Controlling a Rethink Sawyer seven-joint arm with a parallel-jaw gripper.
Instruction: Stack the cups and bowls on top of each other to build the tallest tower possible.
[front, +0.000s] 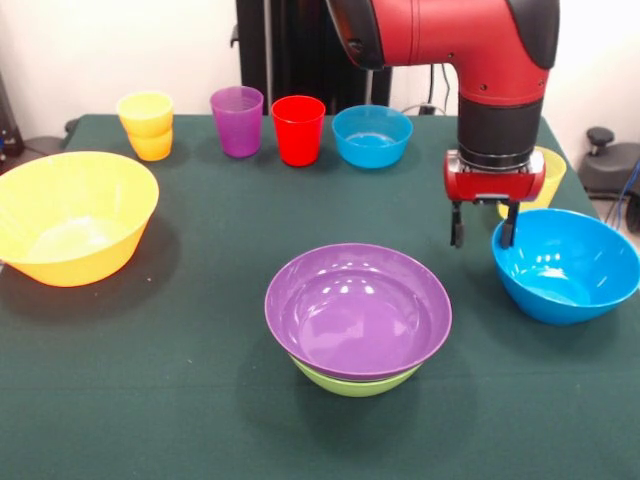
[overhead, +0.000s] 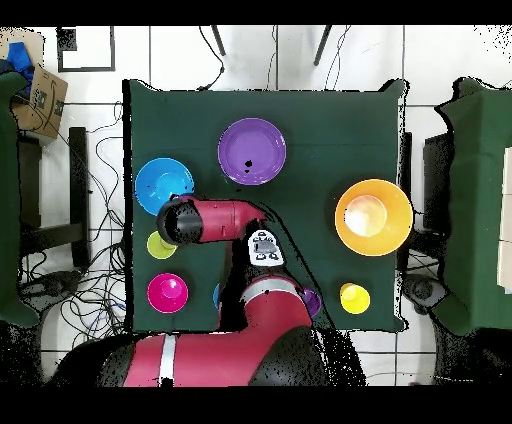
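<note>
While hanging over the table, inward of its edge on the front view's right side, gripper (front: 483, 236) spread, nothing pinched, one finger just at the inner rim of the large blue bowl (front: 570, 265). Bowl round, no long axis, lying directly below and slightly toward that edge. Beyond, toward the table's middle and the camera-side edge: purple bowl (front: 358, 310) nested in green bowl (front: 354, 383), the tower begun, well apart.
</note>
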